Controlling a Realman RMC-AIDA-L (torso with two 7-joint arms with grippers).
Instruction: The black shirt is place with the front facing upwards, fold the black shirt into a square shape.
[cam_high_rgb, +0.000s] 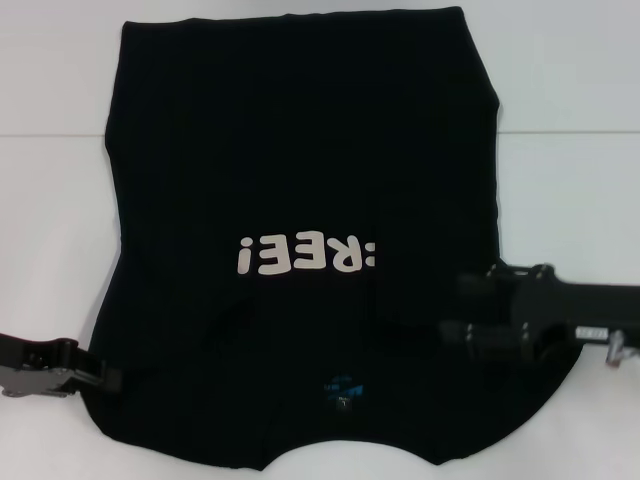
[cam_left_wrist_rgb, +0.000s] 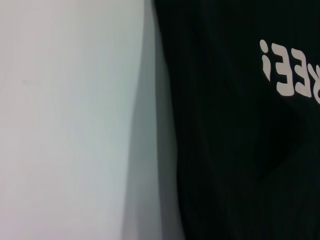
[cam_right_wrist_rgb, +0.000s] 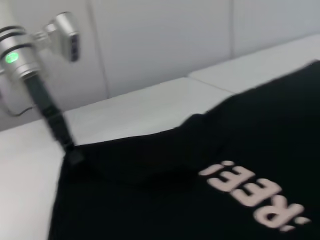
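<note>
The black shirt (cam_high_rgb: 300, 150) lies spread on the white table (cam_high_rgb: 50, 220), its collar and blue neck label (cam_high_rgb: 343, 388) nearest me. The white lettering (cam_high_rgb: 300, 255) reads upside down, and its first letter is hidden under a folded-in right side. My left gripper (cam_high_rgb: 105, 378) is at the shirt's near left edge, half open and closing on the cloth. It also shows in the right wrist view (cam_right_wrist_rgb: 72, 154), at the shirt's corner. My right gripper (cam_high_rgb: 462, 312) is over the shirt's near right part, fingers apart. The shirt fills much of the left wrist view (cam_left_wrist_rgb: 240, 150) and the right wrist view (cam_right_wrist_rgb: 200, 200).
A seam between two white table panels (cam_high_rgb: 570, 132) runs across behind the shirt. Bare white surface lies left (cam_left_wrist_rgb: 65, 125) and right (cam_high_rgb: 570, 200) of the shirt. A white wall (cam_right_wrist_rgb: 160, 40) stands beyond the table.
</note>
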